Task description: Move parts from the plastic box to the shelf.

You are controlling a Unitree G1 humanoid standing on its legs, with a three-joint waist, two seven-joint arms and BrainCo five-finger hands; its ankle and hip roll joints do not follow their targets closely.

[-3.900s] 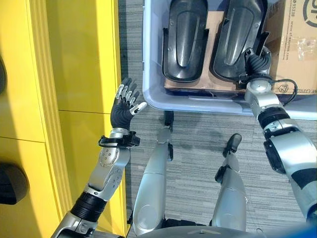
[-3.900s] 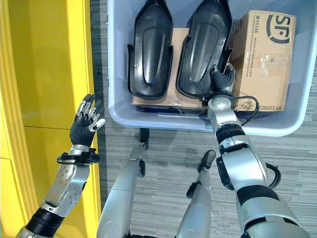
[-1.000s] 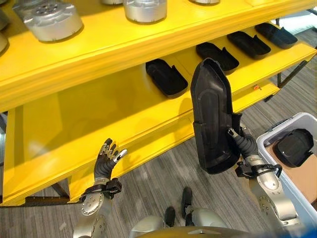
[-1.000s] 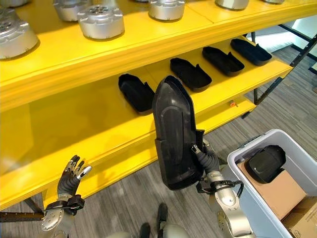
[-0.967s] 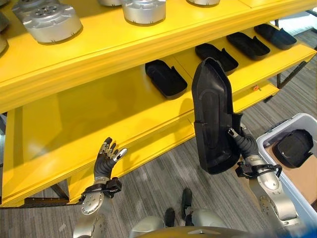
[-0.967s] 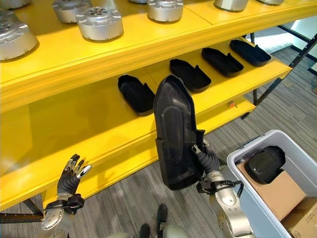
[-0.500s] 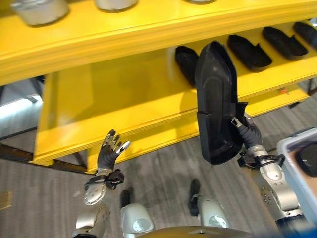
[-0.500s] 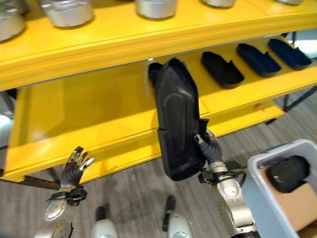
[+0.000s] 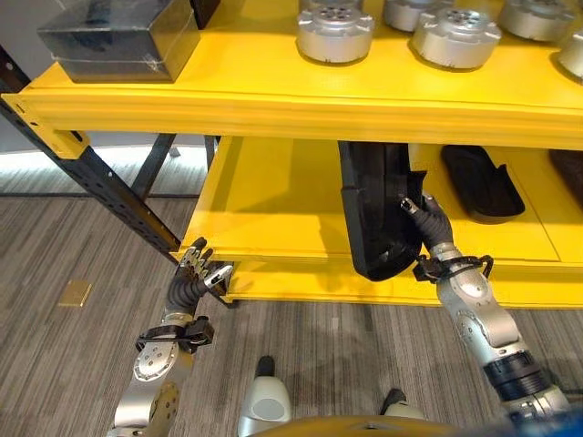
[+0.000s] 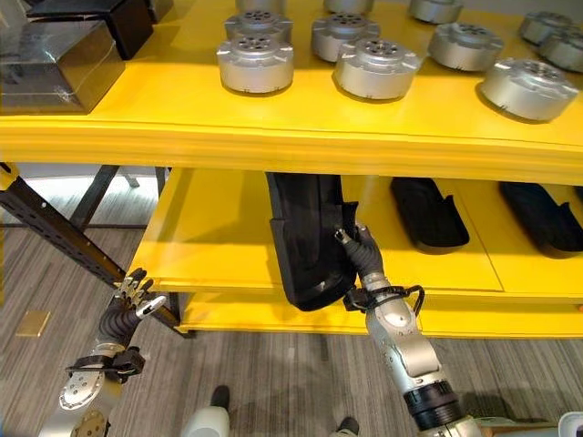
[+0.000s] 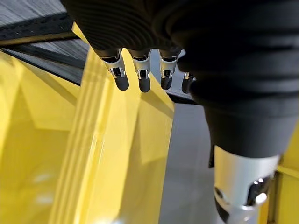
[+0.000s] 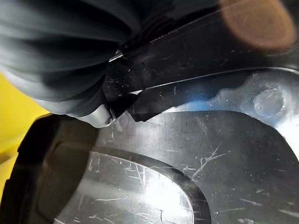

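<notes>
While the black part (image 9: 378,214) was gripped at its near end by the right hand (image 9: 428,228), the left eye view showed its long axis running away from the hand into the lower shelf (image 9: 273,196), its far end under the upper shelf (image 9: 273,100) and its near end overhanging the lower shelf's front edge. The right eye view showed a second black part (image 10: 428,211) lying just beside it toward the shelf's right end, and the left hand (image 10: 123,314) low by the shelf's left front corner, well apart. In the left wrist view that hand's fingers (image 11: 140,77) hung relaxed and held nothing. The right wrist view showed the part's scratched inner face right against the hand.
</notes>
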